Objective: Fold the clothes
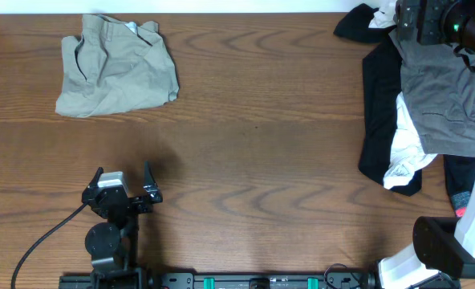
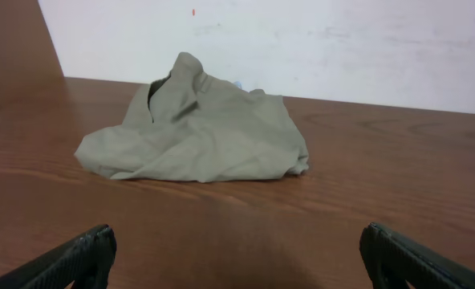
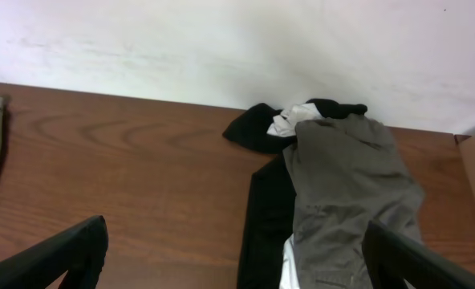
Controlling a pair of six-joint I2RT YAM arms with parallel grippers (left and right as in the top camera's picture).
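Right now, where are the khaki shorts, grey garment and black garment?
khaki shorts (image 1: 117,68), overhead view, middle of the cloth
grey garment (image 1: 442,100), overhead view, flat centre
black garment (image 1: 375,116), overhead view, left side

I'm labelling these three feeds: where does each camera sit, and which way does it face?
Overhead: above the table, looking straight down; left gripper and right arm show.
Left wrist: low, facing the khaki garment and wall; own fingertips at bottom corners.
Right wrist: higher, facing the grey garment on the black garment; own fingertips at corners.
Shared: all three show the khaki garment.
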